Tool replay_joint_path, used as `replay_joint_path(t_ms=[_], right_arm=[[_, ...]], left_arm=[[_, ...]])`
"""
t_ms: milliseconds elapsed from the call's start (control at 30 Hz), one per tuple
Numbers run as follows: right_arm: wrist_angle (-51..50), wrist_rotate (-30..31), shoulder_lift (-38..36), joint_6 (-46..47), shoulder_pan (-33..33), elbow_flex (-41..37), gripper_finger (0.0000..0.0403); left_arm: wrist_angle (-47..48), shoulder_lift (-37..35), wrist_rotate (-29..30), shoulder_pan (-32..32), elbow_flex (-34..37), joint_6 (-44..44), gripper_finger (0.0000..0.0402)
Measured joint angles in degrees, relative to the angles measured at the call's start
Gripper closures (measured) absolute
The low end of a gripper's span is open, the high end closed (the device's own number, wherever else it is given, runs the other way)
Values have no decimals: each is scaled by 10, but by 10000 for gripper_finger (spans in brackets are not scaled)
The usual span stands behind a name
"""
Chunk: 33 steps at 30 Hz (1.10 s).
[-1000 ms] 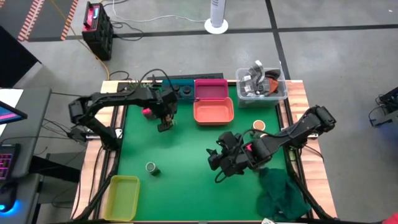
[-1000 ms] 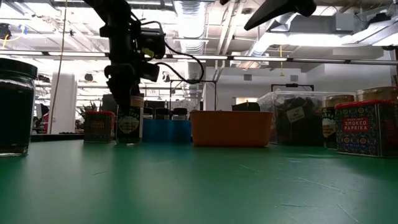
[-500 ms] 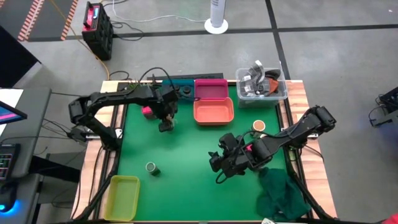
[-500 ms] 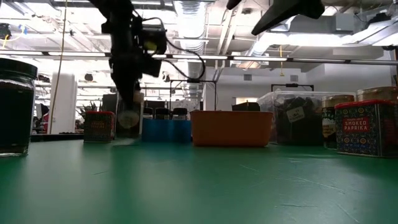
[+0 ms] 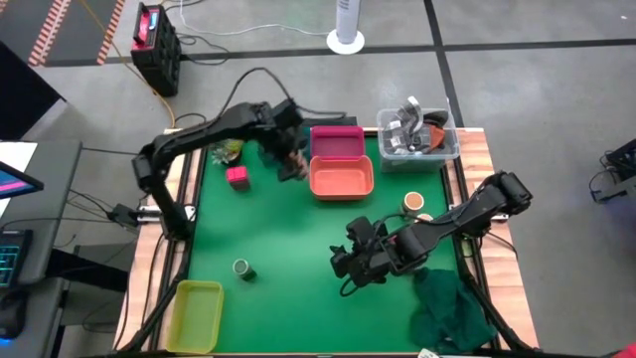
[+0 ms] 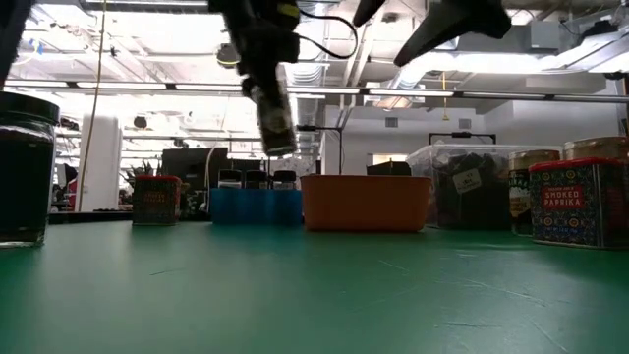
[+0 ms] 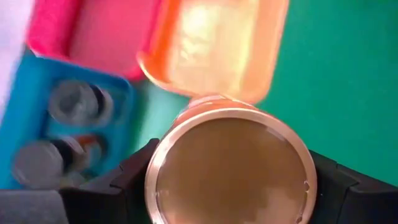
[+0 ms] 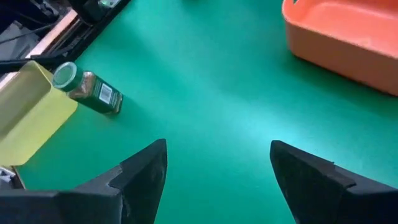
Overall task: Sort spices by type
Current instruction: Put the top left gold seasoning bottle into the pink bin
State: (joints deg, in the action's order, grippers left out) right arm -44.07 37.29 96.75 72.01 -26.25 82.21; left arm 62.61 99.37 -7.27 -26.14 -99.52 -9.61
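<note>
Spice jar with the tan top sits clamped between the fingers of my left gripper, lifted clear of the mat. In the low view the jar hangs tilted in the air, above the level of the trays behind it. From above, my left gripper is at the far side of the table, just beside the orange tray and near the pink tray. My left wrist view looks down past the jar's round top onto the orange tray, with the pink tray beside it and a blue tray holding two round jars, blurred.

My right gripper hovers high over the green mat toward the near right, its fingers spread wide and holding nothing; in its wrist view both fingers stand well apart over bare mat.

A green-topped jar stands upright on the mat near the yellow tray; the right wrist view shows it just beside that tray's corner. A pink box stands on the mat near the left edge. Two tan-topped jars stand near the right edge, in front of the clear tub. In the low view a "smoked paprika" box stands at the right and a dark jar at the left.
</note>
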Motion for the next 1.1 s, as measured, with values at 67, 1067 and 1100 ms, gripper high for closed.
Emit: replay_joint_path(t_ms=[67,1067,1100], right_arm=[[-2,-1,4,0,1,0,92],[-39,46,-9,180,-10,0,92],[-39,47,-9,181,-10,0,92]], left_arm=[[-4,27,4,-8,-35,0,132],[-246,219,101,-66,-66,-22,123],[-247,220,105,-68,-66,-25,120]])
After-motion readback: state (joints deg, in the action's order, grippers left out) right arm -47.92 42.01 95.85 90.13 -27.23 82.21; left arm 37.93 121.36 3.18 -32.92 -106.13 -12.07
